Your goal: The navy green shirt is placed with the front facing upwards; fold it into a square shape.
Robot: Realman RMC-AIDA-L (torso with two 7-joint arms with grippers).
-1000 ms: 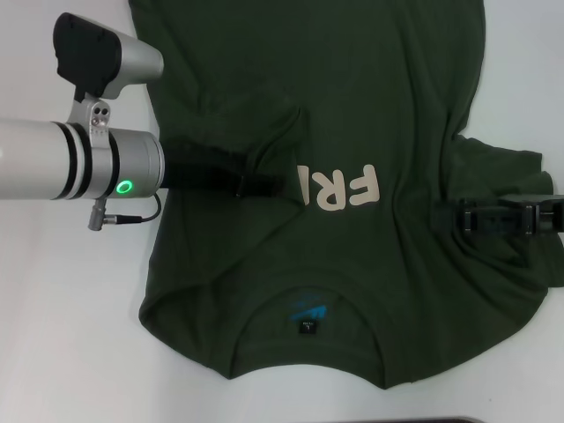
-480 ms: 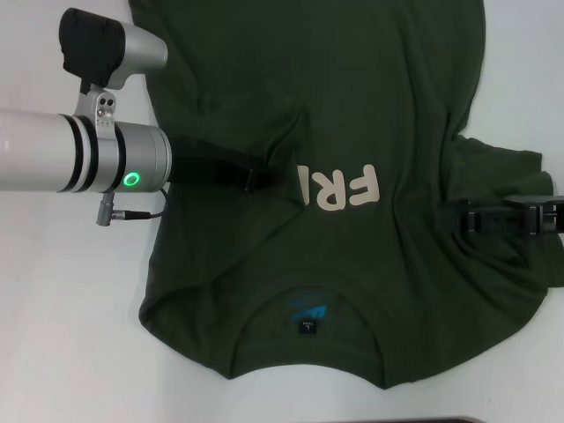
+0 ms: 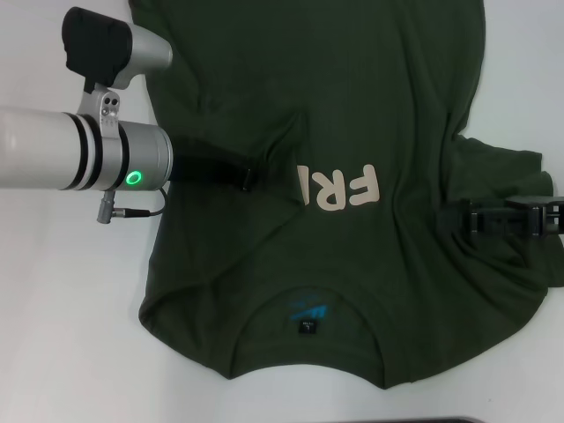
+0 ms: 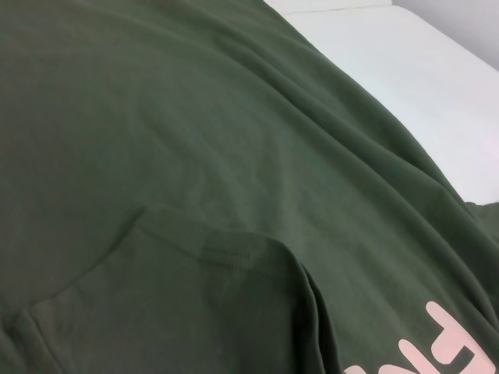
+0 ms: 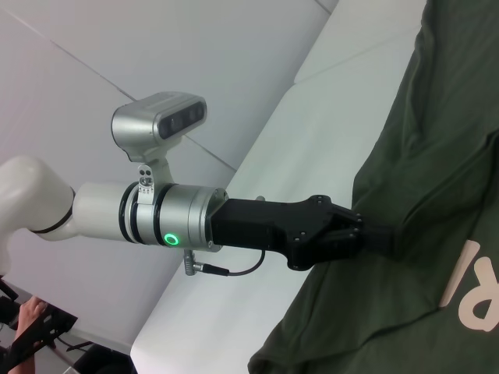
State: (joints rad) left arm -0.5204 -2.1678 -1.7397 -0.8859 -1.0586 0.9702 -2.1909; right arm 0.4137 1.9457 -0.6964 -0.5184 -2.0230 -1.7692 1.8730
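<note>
**A:** The dark green shirt (image 3: 352, 176) lies spread front-up on the white table (image 3: 70, 335), collar and black neck tag (image 3: 307, 327) on the near side, cream lettering (image 3: 337, 188) reading upside down from the head camera. Where's the left gripper (image 3: 256, 179)?

**B:** Low over the shirt's left half, just beside the lettering. The sleeve on that side is already folded inward over the chest, its hem lying as a ridge (image 4: 234, 245) in the left wrist view, which shows none of its own fingers.

**A:** And the right wrist view?

**B:** It catches the left gripper (image 5: 382, 238) side-on: fingers drawn together at the cloth's edge, but I can't tell whether fabric is pinched between them.

**A:** Right gripper (image 3: 449, 218)?

**B:** Over the shirt's right sleeve area, well above rumpled cloth. Dark on dark from the head camera; open or closed, I can't tell.
</note>
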